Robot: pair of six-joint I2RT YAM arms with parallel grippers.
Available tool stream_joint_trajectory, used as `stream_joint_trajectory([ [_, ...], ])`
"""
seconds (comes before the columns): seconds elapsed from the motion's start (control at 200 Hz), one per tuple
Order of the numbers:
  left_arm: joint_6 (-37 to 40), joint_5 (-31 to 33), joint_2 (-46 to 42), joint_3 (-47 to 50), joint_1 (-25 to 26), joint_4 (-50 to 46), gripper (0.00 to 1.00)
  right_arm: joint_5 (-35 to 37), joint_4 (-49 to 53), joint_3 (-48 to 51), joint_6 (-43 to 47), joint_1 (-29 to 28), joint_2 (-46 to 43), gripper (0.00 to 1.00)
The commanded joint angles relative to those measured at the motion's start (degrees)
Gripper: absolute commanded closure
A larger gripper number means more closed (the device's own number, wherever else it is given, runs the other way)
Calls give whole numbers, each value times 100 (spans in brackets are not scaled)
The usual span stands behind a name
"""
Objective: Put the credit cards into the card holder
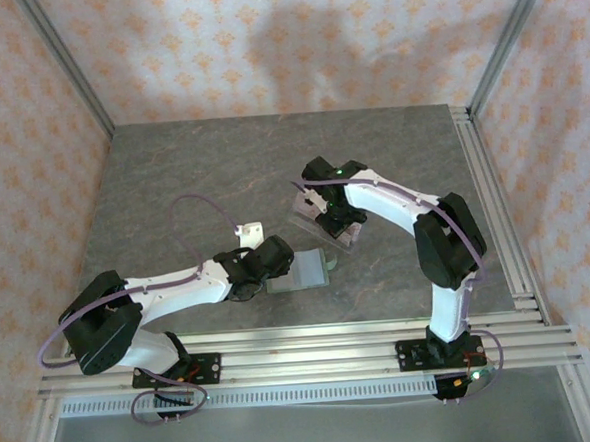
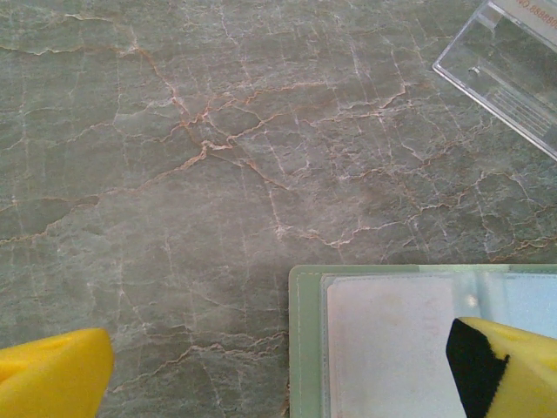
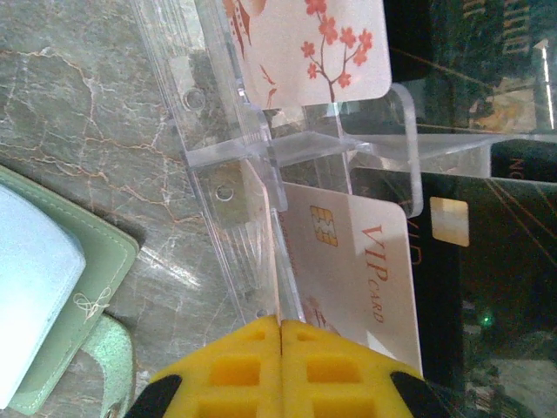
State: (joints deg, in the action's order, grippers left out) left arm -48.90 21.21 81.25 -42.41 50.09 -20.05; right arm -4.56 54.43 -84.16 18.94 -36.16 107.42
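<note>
The right gripper [image 3: 280, 366] is sitting clenched at the lower edge of the pale VIP card [image 3: 357, 270] in the clear acrylic stand [image 3: 235, 165], grip uncertain, and the left gripper [image 2: 278, 374] is hovering spread wide over the green card holder [image 2: 383, 348] nearby, so a shallow pinch risks dropping the card.

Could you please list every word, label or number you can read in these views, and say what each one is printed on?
"VIP CARD": on the pale chip card, in the clear stand.
Gold lettering on the upper black card: too blurred to read.
Red print at the clear stand's top edge, left wrist view: cut off, unreadable.
</note>
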Motion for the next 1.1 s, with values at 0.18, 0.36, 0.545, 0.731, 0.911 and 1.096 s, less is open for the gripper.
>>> stream_joint_trajectory([
  [0.18,97,152,92,-187,-39,-94,0,-157,375,-261,-68,39,-353,100],
  [0.36,74,278,-12,-175,-46,-183,0,-339,410,-276,-210,39,-780,100],
  [0.545,92,312,-63,-165,-51,-201,0,-356,386,-253,-303,39,-1057,100],
  [0.731,127,396,-127,-176,-51,-286,0,-451,255,-211,-497,47,-1325,100],
  [0.911,181,530,-266,-162,-53,-480,0,-729,67,-106,-782,48,-1610,100],
  [1.096,274,491,-329,-56,-76,-579,0,-1217,-463,286,-1379,63,-2018,100],
])
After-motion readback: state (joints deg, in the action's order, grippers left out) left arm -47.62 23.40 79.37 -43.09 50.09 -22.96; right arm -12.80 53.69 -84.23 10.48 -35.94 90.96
